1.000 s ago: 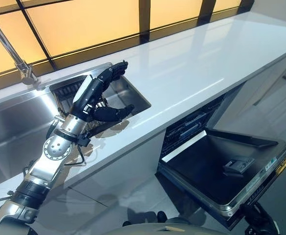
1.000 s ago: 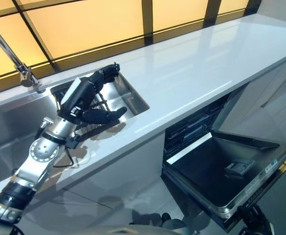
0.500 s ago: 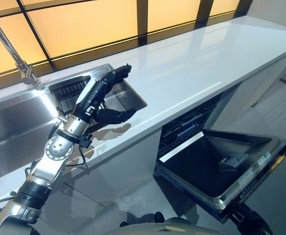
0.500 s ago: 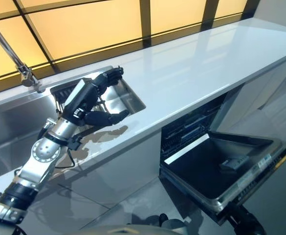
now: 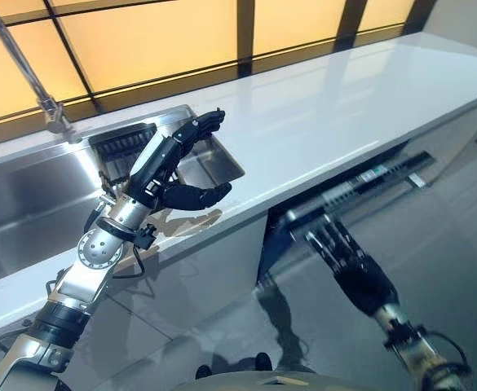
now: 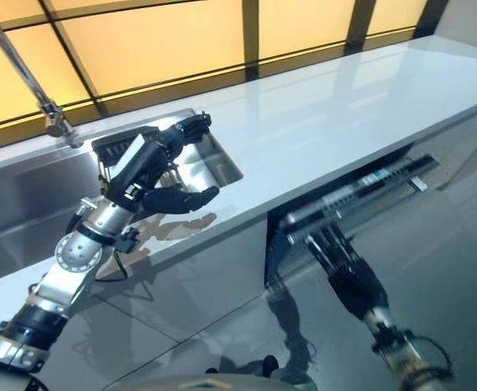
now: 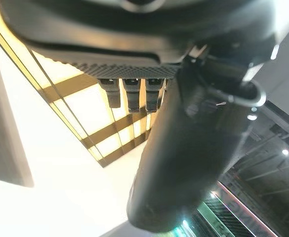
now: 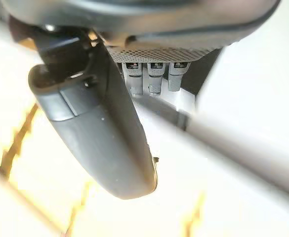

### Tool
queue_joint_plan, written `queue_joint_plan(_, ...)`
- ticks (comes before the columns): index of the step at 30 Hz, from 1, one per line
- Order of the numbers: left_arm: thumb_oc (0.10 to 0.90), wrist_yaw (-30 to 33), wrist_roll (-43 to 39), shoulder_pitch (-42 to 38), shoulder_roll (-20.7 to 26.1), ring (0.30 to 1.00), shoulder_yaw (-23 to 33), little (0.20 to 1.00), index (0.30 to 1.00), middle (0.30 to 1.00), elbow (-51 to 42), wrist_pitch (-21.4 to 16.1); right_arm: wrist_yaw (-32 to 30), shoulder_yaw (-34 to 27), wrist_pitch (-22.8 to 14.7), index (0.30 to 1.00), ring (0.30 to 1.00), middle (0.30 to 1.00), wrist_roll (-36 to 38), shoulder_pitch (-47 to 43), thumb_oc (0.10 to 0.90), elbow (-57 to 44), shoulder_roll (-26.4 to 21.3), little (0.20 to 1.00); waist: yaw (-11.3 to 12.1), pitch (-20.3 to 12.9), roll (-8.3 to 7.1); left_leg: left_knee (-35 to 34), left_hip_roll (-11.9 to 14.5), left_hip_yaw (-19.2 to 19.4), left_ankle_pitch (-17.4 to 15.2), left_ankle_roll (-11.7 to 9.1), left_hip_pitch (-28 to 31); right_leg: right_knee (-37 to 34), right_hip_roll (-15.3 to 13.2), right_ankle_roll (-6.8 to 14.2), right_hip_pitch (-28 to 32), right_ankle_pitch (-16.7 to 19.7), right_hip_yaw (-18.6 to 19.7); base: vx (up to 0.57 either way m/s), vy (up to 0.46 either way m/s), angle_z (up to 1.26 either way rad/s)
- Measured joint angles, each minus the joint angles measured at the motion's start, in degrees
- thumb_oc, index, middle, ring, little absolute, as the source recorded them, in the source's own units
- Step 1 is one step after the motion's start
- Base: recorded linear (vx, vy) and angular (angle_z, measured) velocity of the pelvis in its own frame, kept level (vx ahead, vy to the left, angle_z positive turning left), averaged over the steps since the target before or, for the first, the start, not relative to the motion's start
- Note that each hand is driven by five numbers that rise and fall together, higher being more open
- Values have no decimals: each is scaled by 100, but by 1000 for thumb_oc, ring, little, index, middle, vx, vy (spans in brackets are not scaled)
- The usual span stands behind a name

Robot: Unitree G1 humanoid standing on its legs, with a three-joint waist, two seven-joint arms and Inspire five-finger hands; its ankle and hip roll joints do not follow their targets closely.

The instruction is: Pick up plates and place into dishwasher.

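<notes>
My left hand (image 5: 161,167) hovers over the right end of the steel sink (image 5: 26,204), fingers relaxed and spread, thumb apart, holding nothing. A dark rack (image 5: 124,140) stands in the sink behind it; I cannot make out a plate. My right hand (image 5: 356,269) reaches up from the lower right with straight fingers toward the dishwasher door (image 5: 377,173), which stands almost upright under the counter and is blurred with motion. A dark gap (image 5: 299,218) shows at the door's left. In the right wrist view the fingers (image 8: 149,76) are straight and hold nothing.
The long white counter (image 5: 328,106) runs from the sink to the far right, along a window with dark bars (image 5: 245,32). A curved steel faucet (image 5: 26,69) rises at the sink's back left. Grey cabinet fronts (image 5: 197,277) and glossy floor lie below.
The dishwasher door, which lay flat open, has swung up nearly shut. My right hand has moved up with it. The left hand stays over the sink; the camera shifted slightly.
</notes>
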Motion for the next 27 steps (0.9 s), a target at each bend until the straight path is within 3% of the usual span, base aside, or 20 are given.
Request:
queue_joint_plan(3,800,1,-3,-1,-22,900,-3,900,900,900,15,-3,173,-25,-145,900,900,900,107,-667,800,-19,67,900,164,-5,6,4,-59,-157,7,18,79,2,-49,51,129,-53,-83,4,16,32)
queue_joint_plan(7,800,4,-7,0,-19,900,-2,900,900,900,101,-6,173,-25,-192,900,900,900,103,-643,800,182,65,900,282,-6,8,5,-134,-255,3,77,77,19,-122,114,174,-103,-71,4,9,16)
queue_joint_plan(14,800,-20,-8,0,-20,900,-3,900,900,900,155,-9,161,-45,-194,900,900,900,-119,-484,800,577,49,900,188,-15,21,1,-153,-234,-5,99,73,24,-143,125,174,-108,-62,1,1,0)
queue_joint_plan(18,800,-199,-274,-1,-23,900,-1,900,900,900,148,-104,70,-7,-191,900,900,900,-1430,-205,800,915,-417,900,87,-29,31,0,-119,-171,-31,82,84,14,-115,148,170,-124,6,0,-3,-6)
queue_joint_plan(21,800,-423,-864,0,-130,900,23,900,900,900,126,-123,141,139,143,900,900,900,-2530,185,800,1188,-684,900,78,-32,21,0,-95,-132,-55,85,83,20,-94,148,158,-125,37,1,-8,-9)
queue_joint_plan(24,800,-1047,-1640,1,-378,900,23,900,900,900,43,-97,837,547,585,900,900,900,-3286,583,800,1490,-709,900,71,-26,9,0,-89,-115,-53,66,88,20,-94,125,156,-110,36,-1,-7,-3)
queue_joint_plan(27,800,-1727,-2573,4,-623,900,29,900,900,900,-201,205,1497,991,865,900,900,900,-3856,854,800,1594,-580,900,66,-14,-27,0,-95,-107,-55,71,110,1,-94,125,171,-110,37,0,0,0)
